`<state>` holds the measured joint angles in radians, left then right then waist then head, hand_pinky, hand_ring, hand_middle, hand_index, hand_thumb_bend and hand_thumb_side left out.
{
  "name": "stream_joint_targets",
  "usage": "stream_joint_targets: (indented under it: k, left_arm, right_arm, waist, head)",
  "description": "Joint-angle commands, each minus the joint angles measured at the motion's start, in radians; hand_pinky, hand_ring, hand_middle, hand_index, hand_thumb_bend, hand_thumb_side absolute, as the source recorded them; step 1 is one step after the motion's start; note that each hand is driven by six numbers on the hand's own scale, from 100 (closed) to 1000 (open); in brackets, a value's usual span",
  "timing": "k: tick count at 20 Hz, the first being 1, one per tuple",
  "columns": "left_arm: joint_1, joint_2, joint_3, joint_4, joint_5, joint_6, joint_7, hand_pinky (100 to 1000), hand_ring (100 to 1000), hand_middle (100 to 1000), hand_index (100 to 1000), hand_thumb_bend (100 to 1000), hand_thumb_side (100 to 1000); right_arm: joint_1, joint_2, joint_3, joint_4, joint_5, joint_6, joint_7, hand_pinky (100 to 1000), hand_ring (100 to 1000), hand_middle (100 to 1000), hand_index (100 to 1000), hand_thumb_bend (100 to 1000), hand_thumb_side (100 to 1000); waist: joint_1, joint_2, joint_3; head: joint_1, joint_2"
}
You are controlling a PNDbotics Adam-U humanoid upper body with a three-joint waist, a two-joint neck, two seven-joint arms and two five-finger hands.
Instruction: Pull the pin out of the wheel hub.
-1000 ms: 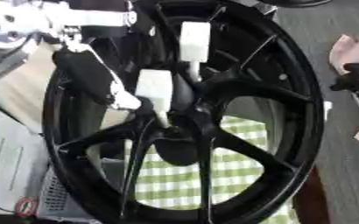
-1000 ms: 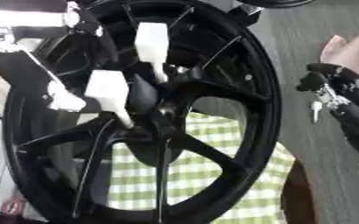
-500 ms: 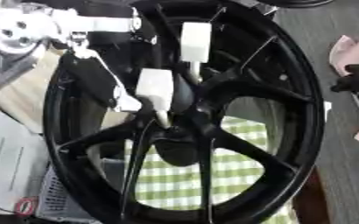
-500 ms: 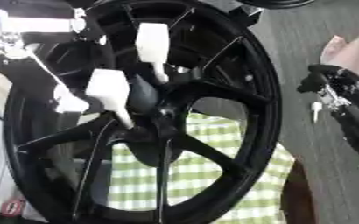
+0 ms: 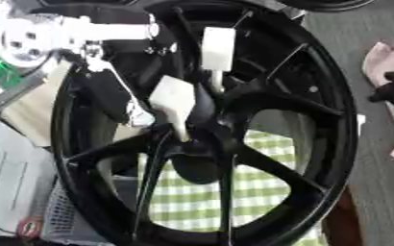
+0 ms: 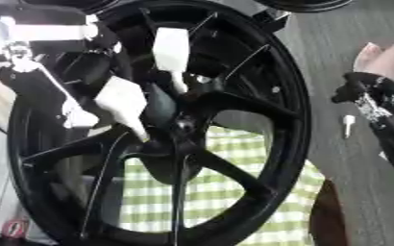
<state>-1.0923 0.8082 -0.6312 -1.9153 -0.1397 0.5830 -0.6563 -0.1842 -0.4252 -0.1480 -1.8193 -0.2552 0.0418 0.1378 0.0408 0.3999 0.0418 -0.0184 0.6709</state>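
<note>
At the centre of the view: a large black spoked alloy wheel hub lies flat over a green-and-white checked cloth, its open face turned toward the camera so the middle is reachable.
Pins: two white pins with flat rectangular heads are stuck into the hub's centre, one upper pin above the boss, one lower-left pin slanting in beside it.
Left hand: the black left hand lies against the wheel's left rim, just beside the lower-left pin; whether its fingers grip anything cannot be told.
Right hand: the black right hand hangs well apart, right of the wheel; its fingers are mostly open, holding nothing.
Progress: judging by this, both pins are not yet out.
</note>
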Motion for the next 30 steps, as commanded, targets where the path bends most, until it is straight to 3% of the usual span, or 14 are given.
stream_joint_targets:
  k: [1,6,10,17,19,21,22,24,25,27,30]
  left_arm:
    - [0.017,0.068,0.088,-0.055,0.027,0.095,-0.064,635,473,244,382,326,100]
    - [0.086,0.15,0.213,-0.081,0.024,0.06,0.012,623,461,225,366,361,100]
    - [0.14,0.196,0.319,-0.028,0.02,0.035,0.078,614,455,214,357,378,100]
    - [0.239,0.247,0.491,-0.017,0.124,-0.024,0.193,614,455,214,357,378,100]
    - [0.27,0.273,0.521,-0.005,0.135,-0.013,0.224,593,471,238,400,382,100]
    - [0.318,0.291,0.569,0.039,0.113,0.014,0.257,604,491,285,449,408,100]
    - [0.347,0.275,0.598,0.066,0.097,0.032,0.275,626,537,360,522,490,208]
    - [0.406,0.245,0.657,0.125,0.061,0.068,0.312,653,579,417,580,555,300]
    - [0.436,0.231,0.686,0.155,0.043,0.086,0.33,714,743,605,756,717,558]
    - [0.495,0.199,0.745,0.213,0.007,0.12,0.366,732,791,685,788,766,603]
    - [0.561,0.166,0.829,0.292,-0.023,0.101,0.418,713,769,648,749,764,620]
  right_arm:
    - [-0.001,-0.009,-0.012,-0.008,-0.004,-0.002,-0.004,966,675,604,768,331,493]
    - [0.006,-0.021,-0.02,-0.014,-0.006,-0.008,-0.014,966,675,604,769,330,493]
    - [0.016,-0.029,-0.028,-0.014,-0.005,-0.011,-0.021,966,675,604,769,330,493]
    - [0.009,-0.034,-0.023,-0.015,-0.005,-0.011,-0.019,966,675,604,769,330,493]
    - [0.015,-0.027,-0.041,-0.016,-0.002,-0.019,-0.029,965,674,603,768,331,491]
    - [0.027,-0.022,-0.067,-0.016,0.0,-0.023,-0.052,966,674,603,769,330,492]
    - [0.034,-0.02,-0.077,-0.017,0.001,-0.024,-0.062,966,674,603,769,330,492]
    - [0.039,-0.019,-0.081,-0.018,0.003,-0.023,-0.072,966,675,604,769,330,491]
    - [0.039,-0.016,-0.079,-0.018,0.002,-0.021,-0.072,966,675,604,770,333,485]
    - [0.035,-0.009,-0.072,-0.017,0.003,-0.017,-0.069,966,675,604,771,333,489]
    - [0.031,-0.007,-0.064,-0.017,0.003,-0.014,-0.062,966,675,604,771,328,492]
  waist:
    - [-0.004,-0.034,-0.001]
    - [-0.008,-0.046,0.015]
    - [-0.011,-0.053,0.034]
    - [-0.005,-0.048,0.022]
    - [-0.014,-0.039,0.039]
    - [-0.032,-0.034,0.083]
    - [-0.039,-0.035,0.11]
    - [-0.041,-0.037,0.123]
    - [-0.041,-0.037,0.117]
    - [-0.041,-0.038,0.1]
    - [-0.042,-0.041,0.074]
  head:
    - [0.0,-0.014]
    - [-0.017,-0.007]
    - [-0.034,0.004]
    - [-0.023,0.001]
    - [-0.058,-0.004]
    - [-0.091,-0.007]
    - [-0.107,-0.008]
    - [-0.11,-0.006]
    - [-0.106,-0.007]
    - [-0.092,-0.008]
    - [-0.071,-0.008]
